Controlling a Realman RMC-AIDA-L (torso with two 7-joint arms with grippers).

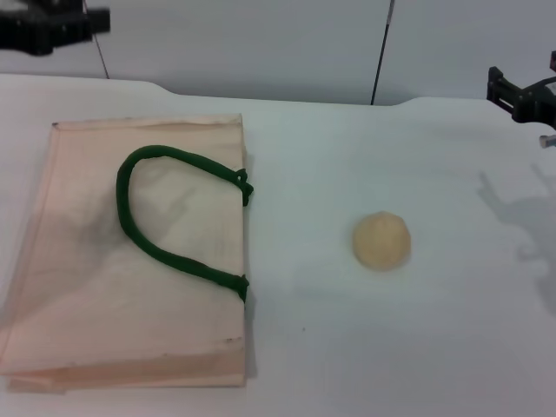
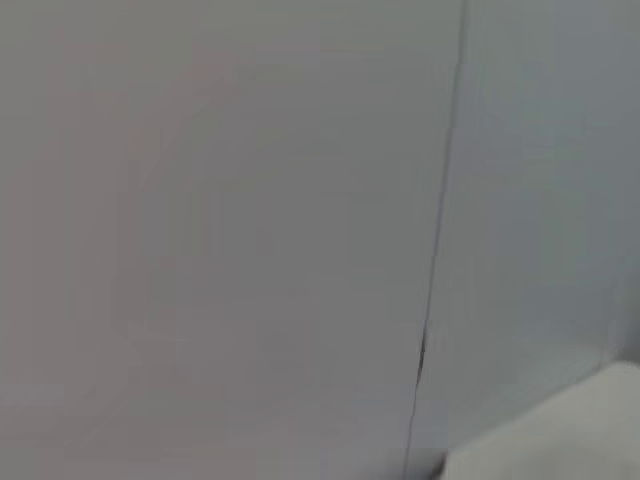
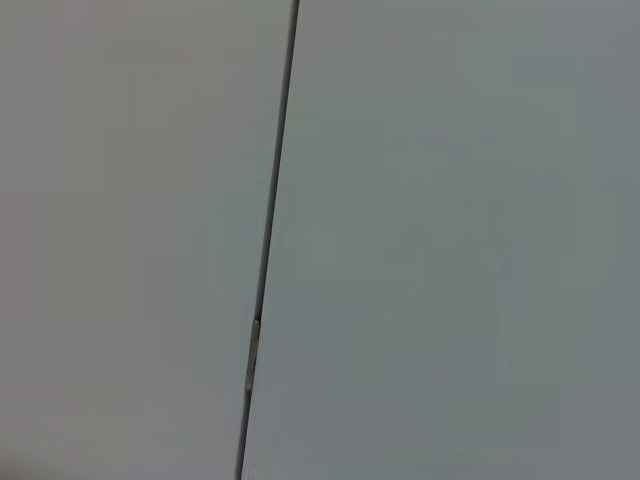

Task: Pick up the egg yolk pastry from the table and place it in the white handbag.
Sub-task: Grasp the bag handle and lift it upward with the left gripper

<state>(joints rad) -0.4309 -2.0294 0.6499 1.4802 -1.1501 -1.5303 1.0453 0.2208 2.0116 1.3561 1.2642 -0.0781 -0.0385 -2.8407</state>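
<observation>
The egg yolk pastry (image 1: 381, 241), a small pale yellow-beige ball, rests on the white table right of centre in the head view. The white handbag (image 1: 95, 278), a flat cream fabric tote with a dark green loop handle (image 1: 143, 217), lies flat on the left side of the table. My left gripper (image 1: 52, 24) hangs high at the far left corner, above and behind the bag. My right gripper (image 1: 521, 94) is raised at the far right edge, well away from the pastry. Both wrist views show a grey wall, the left one also a corner of the white table.
The white table (image 1: 365, 347) stretches between the bag and the pastry and in front of both. A grey wall with thin vertical seams (image 1: 380, 52) stands behind the table's far edge.
</observation>
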